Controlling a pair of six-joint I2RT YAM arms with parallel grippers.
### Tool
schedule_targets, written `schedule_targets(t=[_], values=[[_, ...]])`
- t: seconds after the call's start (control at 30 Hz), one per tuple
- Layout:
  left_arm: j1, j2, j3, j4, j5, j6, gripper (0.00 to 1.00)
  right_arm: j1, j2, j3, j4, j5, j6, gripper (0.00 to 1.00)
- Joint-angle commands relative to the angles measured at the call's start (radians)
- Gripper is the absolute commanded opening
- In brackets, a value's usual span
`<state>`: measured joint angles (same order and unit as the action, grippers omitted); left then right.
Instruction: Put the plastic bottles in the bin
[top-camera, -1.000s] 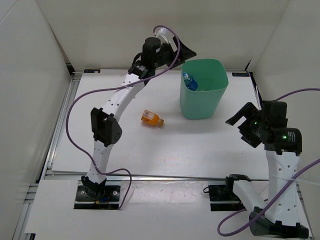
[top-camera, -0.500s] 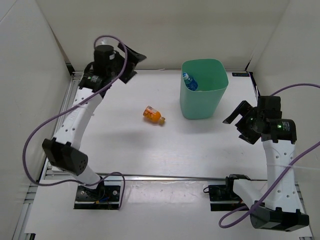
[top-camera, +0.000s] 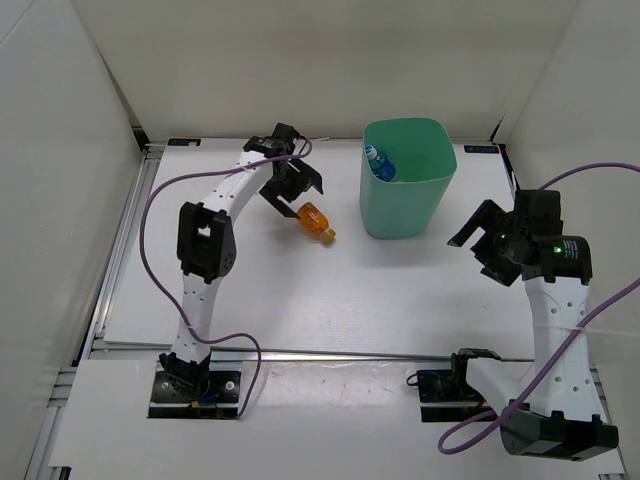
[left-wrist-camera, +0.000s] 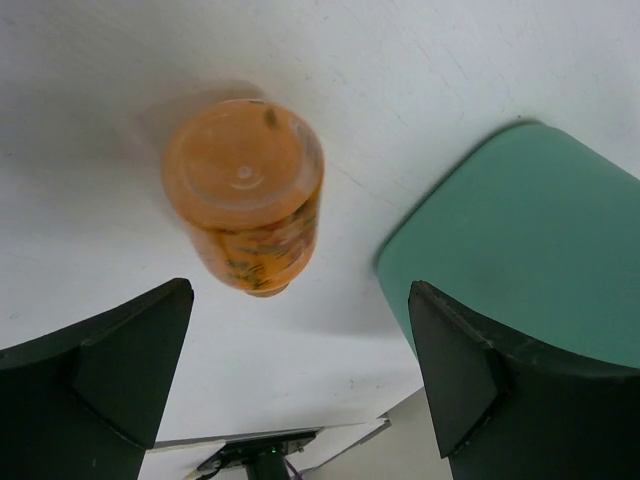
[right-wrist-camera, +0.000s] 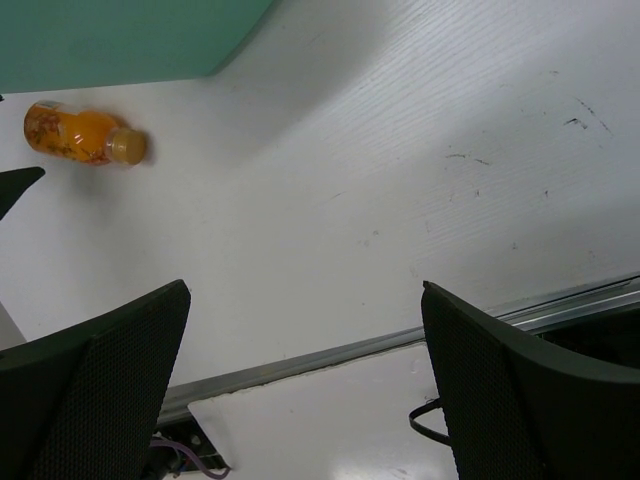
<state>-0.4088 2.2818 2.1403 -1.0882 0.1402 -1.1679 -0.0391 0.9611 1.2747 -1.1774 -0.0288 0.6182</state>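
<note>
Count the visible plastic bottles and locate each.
2: orange bottle lies on the table beside the bin; blue-label bottle sits inside it. More may be hidden inside.

My left arm (top-camera: 205, 245) rises from the near left corner of the worktop (top-camera: 300, 300), elbow bent high and forearm stretched toward the far edge. The left pincer (top-camera: 292, 188) points down over the far middle, jaws spread wide. My right arm (top-camera: 560, 330) stands upright by the near right corner. The right pincer (top-camera: 478, 250) hangs near the right edge, tilted inward, jaws also wide apart.
</note>
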Motion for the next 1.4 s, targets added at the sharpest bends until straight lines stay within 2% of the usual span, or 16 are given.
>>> schedule_targets(t=[0.0,0.23,0.4,0.53,0.67,0.77,0.8,0.83,0.87,0.97,1.13,1.3,1.33,1.37], values=[[0.004,-0.048,0.046,-0.084,0.004,0.020,1.00,-0.004,-0.015,-0.004,0.033,0.030,-0.025,1.00],[0.013,0.021,-0.019,-0.007,0.090,0.039,1.00,-0.004,-0.015,-0.005,0.033,0.050,-0.025,1.00],[0.013,0.137,0.146,0.005,0.116,0.019,1.00,-0.004,-0.005,-0.005,0.033,0.050,-0.025,1.00],[0.013,0.156,0.128,0.080,0.171,-0.015,1.00,-0.004,-0.005,-0.014,0.033,0.050,-0.025,1.00],[0.013,0.180,0.078,0.070,0.203,-0.003,1.00,-0.004,0.004,-0.014,0.033,0.050,-0.025,1.00],[0.013,0.166,0.003,0.070,0.203,0.049,0.92,-0.004,0.013,-0.014,0.033,0.041,-0.025,1.00],[0.013,0.156,-0.017,0.070,0.203,0.065,0.85,-0.004,0.013,-0.014,0.033,0.041,-0.025,1.00],[0.022,0.144,-0.034,0.070,0.203,0.076,0.74,-0.004,0.013,-0.014,0.033,0.041,-0.025,1.00],[0.022,0.143,-0.068,0.047,0.203,0.076,0.56,-0.004,0.022,-0.014,0.042,0.041,-0.025,1.00],[0.033,0.102,-0.091,0.037,0.184,0.117,0.39,-0.004,0.022,-0.014,0.042,0.032,-0.025,1.00],[0.073,-0.017,-0.048,0.132,0.137,0.093,0.39,-0.004,0.031,-0.014,0.042,0.032,-0.025,1.00],[0.151,-0.068,0.180,0.309,0.190,-0.022,0.39,-0.004,0.022,-0.014,0.042,0.032,-0.025,1.00],[0.160,-0.068,0.219,0.339,0.199,-0.083,0.39,-0.004,0.022,-0.014,0.042,0.032,-0.025,1.00],[0.160,-0.079,0.255,0.422,0.190,-0.111,0.39,-0.004,0.022,-0.014,0.042,0.023,-0.025,1.00]])
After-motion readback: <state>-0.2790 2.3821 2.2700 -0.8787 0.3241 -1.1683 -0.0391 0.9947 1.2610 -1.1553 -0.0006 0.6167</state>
